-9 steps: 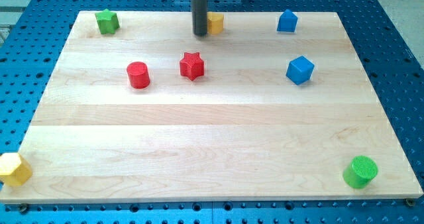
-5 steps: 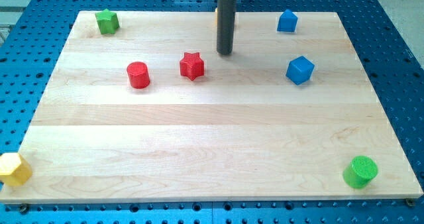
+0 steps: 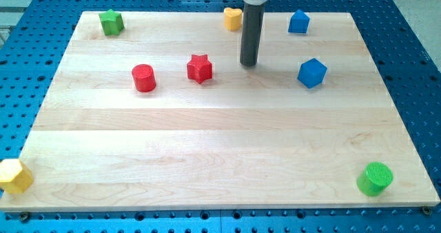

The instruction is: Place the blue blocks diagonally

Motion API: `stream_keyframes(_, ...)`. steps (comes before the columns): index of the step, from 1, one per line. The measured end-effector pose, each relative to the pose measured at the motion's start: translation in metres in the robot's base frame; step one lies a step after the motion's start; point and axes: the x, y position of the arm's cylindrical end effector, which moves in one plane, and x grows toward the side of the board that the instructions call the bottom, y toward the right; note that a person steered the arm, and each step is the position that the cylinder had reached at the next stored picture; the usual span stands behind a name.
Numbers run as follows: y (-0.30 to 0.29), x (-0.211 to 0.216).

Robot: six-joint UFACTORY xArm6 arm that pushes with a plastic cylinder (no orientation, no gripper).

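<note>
Two blue blocks lie on the wooden board [image 3: 220, 143]: a blue cube [image 3: 311, 72] at the right middle and a smaller blue house-shaped block [image 3: 298, 21] near the top edge above it. My tip [image 3: 249, 63] rests on the board between the red star [image 3: 199, 68] and the blue cube, well to the left of the cube and touching no block.
A red cylinder [image 3: 144, 77] lies left of the red star. A green star [image 3: 110, 21] sits at the top left, an orange heart-like block [image 3: 233, 18] at the top middle, a yellow block [image 3: 14, 175] at the bottom left corner, a green cylinder [image 3: 375, 178] at the bottom right.
My tip has moved to the right and toward the view's bottom, away from the orange block, which now shows fully. The orange block has moved a little to the right and toward the top edge; no other block has moved.
</note>
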Motion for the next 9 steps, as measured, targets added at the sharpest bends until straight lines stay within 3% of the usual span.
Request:
stream_keyframes(5,0.002,0.004)
stream_keyframes(6,0.053,-0.002)
stream_keyframes(8,0.234,-0.099)
stream_keyframes(9,0.225,-0.15)
